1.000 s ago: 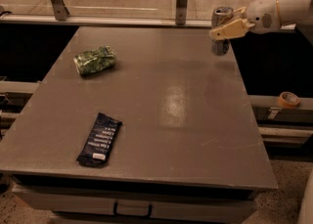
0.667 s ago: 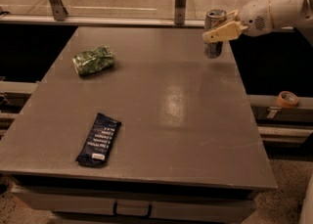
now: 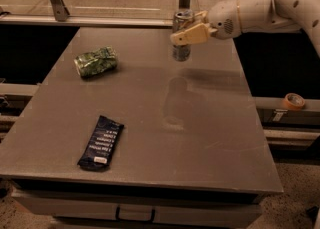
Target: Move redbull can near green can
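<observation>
Desk [image 3: 210, 138] carried the green can [image 3: 96, 61]; well right of it, the end effector [image 3: 186, 27] clasped the redbull can [image 3: 181, 52], carry-over not yet done

Middle of the redbull can [image 3: 181, 53] behind the pincer [image 3: 183, 29] above the table [image 3: 215, 128] — arm [image 3: 260, 8] off-frame at right

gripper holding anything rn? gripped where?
Yes: the gripper, over the far side of the table, is shut on the redbull can, fingers across its upper body, below the rim.
</observation>
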